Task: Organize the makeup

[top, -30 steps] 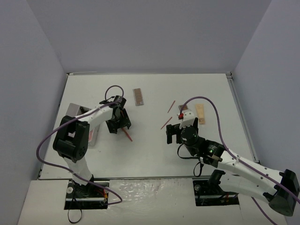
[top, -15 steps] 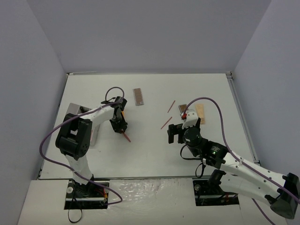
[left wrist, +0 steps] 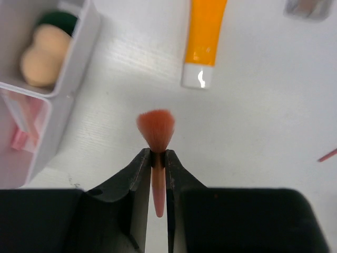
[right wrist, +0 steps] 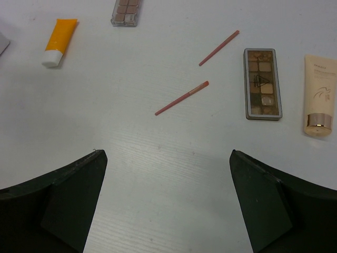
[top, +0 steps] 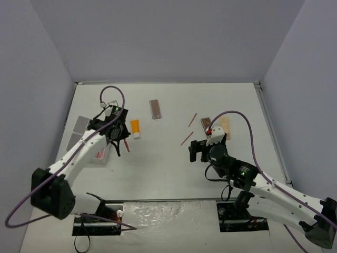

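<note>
Right fingers [top: 194, 152] spread wide, gripping nothing, over the bare bench [top: 158, 174]. Just past them are two thin pink-red sticks: near stick [right wrist: 181, 98] and far stick [right wrist: 219, 48], both flat and apart from each other. Right of those, first palette [right wrist: 263, 84], brown, lying flat. Beige tube [right wrist: 319, 95] just beside it, cap end toward the arms.

Left fingers [left wrist: 145, 162] clenched on the brush [left wrist: 156, 129] handle, reddish bristles sticking out ahead. Beyond the bristles, orange tube [left wrist: 205, 37], white cap nearest the brush, not touching it. Left of that, white box [left wrist: 73, 68]. Beige sponge [left wrist: 45, 55] and dark green disc [left wrist: 58, 21] share one compartment, sponge partly covering the disc.

Farthest out, second palette [right wrist: 126, 11], flat, well apart from the first.
</note>
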`<state>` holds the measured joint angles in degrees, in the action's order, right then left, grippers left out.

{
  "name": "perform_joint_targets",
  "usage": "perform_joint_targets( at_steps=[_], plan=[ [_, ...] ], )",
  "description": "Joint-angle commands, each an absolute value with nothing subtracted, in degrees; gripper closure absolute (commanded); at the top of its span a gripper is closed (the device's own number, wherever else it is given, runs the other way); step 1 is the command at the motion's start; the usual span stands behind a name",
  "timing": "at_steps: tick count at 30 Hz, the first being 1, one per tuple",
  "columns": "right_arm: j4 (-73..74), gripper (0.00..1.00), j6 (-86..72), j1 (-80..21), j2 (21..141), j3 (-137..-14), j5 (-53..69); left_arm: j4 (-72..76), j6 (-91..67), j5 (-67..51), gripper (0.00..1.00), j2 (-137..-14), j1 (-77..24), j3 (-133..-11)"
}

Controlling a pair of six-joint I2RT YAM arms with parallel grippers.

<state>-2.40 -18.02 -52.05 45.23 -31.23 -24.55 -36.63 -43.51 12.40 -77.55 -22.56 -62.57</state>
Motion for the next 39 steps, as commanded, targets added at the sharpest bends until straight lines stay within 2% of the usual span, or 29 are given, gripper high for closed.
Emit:
perform_joint_targets(
  at_steps=[1,7,15,23,26,27,31,35,39],
  plan=[
    [-6.4,0.00,-18.1,-51.6,44.2,-30.9,-23.8,-31.4,-31.6,27.3,1.00,-63.1,-21.8,-60.7],
    [-7.4,0.00,-18.3,-51.5,43.3,-30.0,-22.8,-16.7,-15.2,31.5,1.00,-53.8,-14.9,-52.8],
    [-8.7,0.00,-18.2,-51.5,41.8,-29.0,-22.2,-1.0,-7.7,24.4,1.00,-50.9,-1.5,-41.3],
    [-9.2,0.00,-18.0,-51.5,41.3,-28.6,-22.1,6.7,-4.3,19.5,0.99,-54.1,1.8,-36.8],
    [-9.2,0.00,-18.0,-51.5,41.3,-28.5,-22.3,6.4,-5.0,19.7,0.85,-54.7,1.8,-36.4],
    [-9.2,0.00,-18.0,-51.4,41.3,-28.6,-22.4,6.0,-5.8,20.0,0.74,-54.8,1.8,-36.1],
    [-9.2,0.00,-18.2,-51.4,41.5,-28.6,-22.5,4.3,-7.9,20.7,0.53,-54.6,1.8,-36.5],
    [-8.4,0.00,-18.6,-51.4,42.7,-29.3,-23.9,1.9,-9.3,19.9,0.43,-53.3,1.7,-38.0],
    [-5.9,0.01,-21.1,-51.1,46.6,-32.4,-26.7,-2.1,-12.4,17.7,0.40,-51.1,1.7,-41.2]
  ],
)
